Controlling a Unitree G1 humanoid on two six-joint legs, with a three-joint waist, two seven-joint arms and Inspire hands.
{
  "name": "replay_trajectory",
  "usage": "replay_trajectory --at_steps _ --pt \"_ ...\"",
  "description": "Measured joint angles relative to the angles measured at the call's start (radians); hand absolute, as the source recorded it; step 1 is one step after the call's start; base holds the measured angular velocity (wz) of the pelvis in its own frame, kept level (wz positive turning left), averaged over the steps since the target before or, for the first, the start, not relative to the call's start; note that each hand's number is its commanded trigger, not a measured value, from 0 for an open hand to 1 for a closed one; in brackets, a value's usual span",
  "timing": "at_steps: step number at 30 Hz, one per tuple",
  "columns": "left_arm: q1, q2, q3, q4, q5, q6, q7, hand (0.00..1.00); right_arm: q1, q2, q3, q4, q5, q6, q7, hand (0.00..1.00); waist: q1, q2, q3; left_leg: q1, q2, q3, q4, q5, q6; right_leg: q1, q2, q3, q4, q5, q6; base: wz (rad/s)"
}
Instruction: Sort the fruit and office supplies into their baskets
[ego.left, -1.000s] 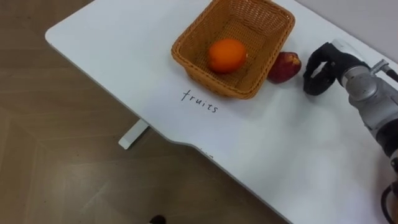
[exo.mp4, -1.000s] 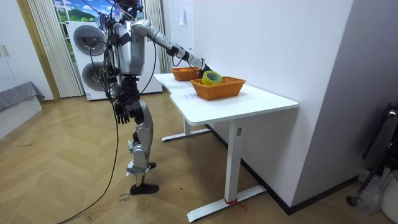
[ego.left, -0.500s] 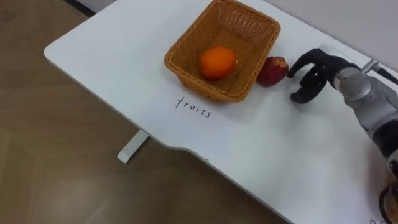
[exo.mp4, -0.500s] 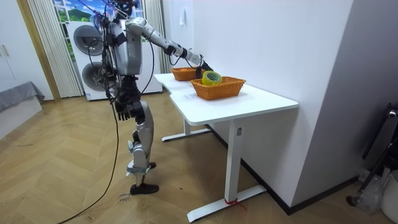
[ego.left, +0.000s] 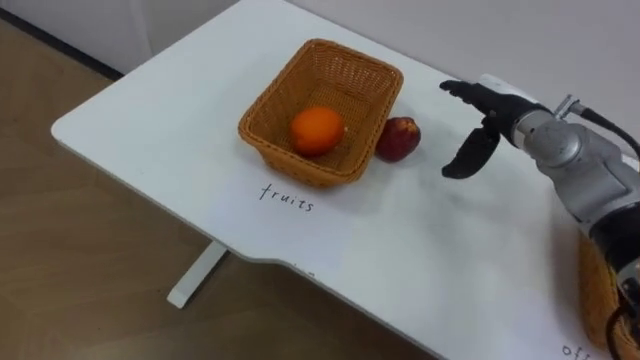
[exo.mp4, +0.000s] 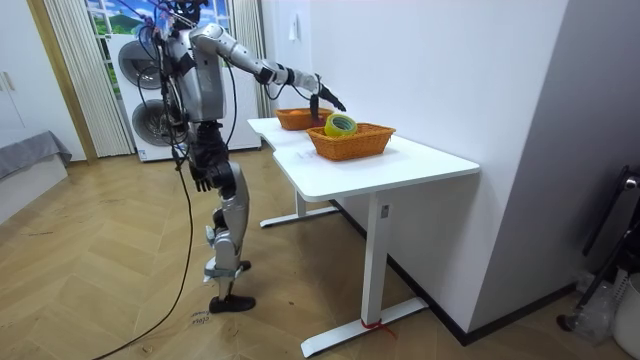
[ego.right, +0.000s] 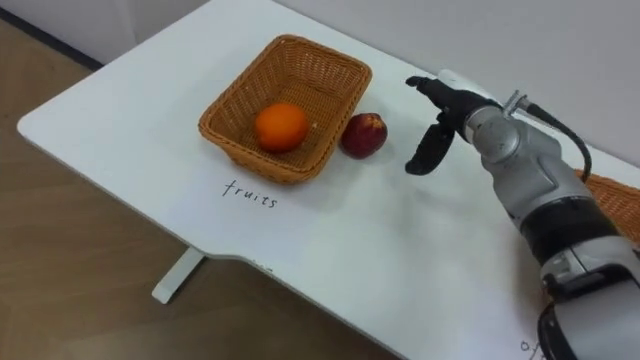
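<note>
**Desk:** What are the fingers (ego.left: 462, 90) doing?

**Photographer:** They are spread apart and hold nothing. The right hand (ego.left: 497, 105) hovers over the white surface (ego.left: 430, 250), thumb hanging down, near the apple (ego.left: 398, 139) on its right side.

**Desk:** And the fruit?

**Photographer:** The apple sits on the surface, just beside the right wall of the basket (ego.left: 290, 158). An orange (ego.left: 317, 130) lies inside.

**Desk:** The wider scene?

**Photographer:** The robot stands at the surface's long front side, right arm stretched out over it and left hand (exo.mp4: 203, 181) down by its hip. A second basket (exo.mp4: 352, 143) holds a tape roll (exo.mp4: 340, 124).
</note>
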Motion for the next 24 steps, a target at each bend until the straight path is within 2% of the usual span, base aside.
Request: replay_trajectory --at_steps 4,5,9,12,17,24 --pt "0.007 -0.001 0.0 -0.01 0.0 0.01 0.0 0.0 0.003 0.013 -0.01 -0.005 -0.06 0.002 0.011 0.0 0.001 0.003 0.0025 0.033 -0.003 0.0 -0.006 -0.003 0.006 0.031 -0.004 0.001 0.0 -0.001 0.003 0.0" --pt "0.005 -0.001 0.0 -0.01 0.0 0.011 -0.001 0.0 0.013 0.017 -0.017 -0.022 -0.083 0.006 0.019 0.0 0.001 0.008 0.0055 0.039 -0.003 -0.001 -0.011 -0.004 0.007 0.036 -0.004 0.001 0.001 -0.002 0.004 0.0" --pt "0.009 -0.006 0.0 -0.01 0.0 0.017 -0.016 0.0 0.079 0.021 -0.046 -0.12 -0.125 0.012 0.03 0.0 0.005 0.015 0.0081 0.05 -0.003 -0.001 -0.011 -0.005 0.007 0.048 -0.004 0.0 0.001 -0.003 0.005 0.0" --pt "0.019 -0.008 0.0 -0.01 0.0 0.021 -0.02 0.0 0.122 0.023 -0.047 -0.158 -0.127 0.021 0.047 0.0 0.008 0.018 0.0073 0.051 -0.004 0.0 -0.01 -0.004 0.007 0.049 -0.005 0.001 0.003 -0.003 0.005 0.0" --pt "0.036 -0.007 0.0 -0.011 0.0 0.037 -0.022 0.0 0.14 0.027 -0.047 -0.159 -0.123 0.04 0.074 0.0 0.01 0.027 0.0056 0.052 -0.004 0.002 -0.01 -0.004 0.007 0.049 -0.006 0.002 0.003 -0.003 0.005 -0.01" --pt "0.059 -0.007 0.001 -0.009 0.007 0.041 -0.022 0.0 0.155 0.046 -0.047 -0.144 -0.095 0.041 0.082 0.0 0.021 0.025 0.0039 0.052 -0.01 -0.005 -0.01 -0.004 0.007 0.05 -0.01 0.001 0.002 -0.011 0.01 0.02"
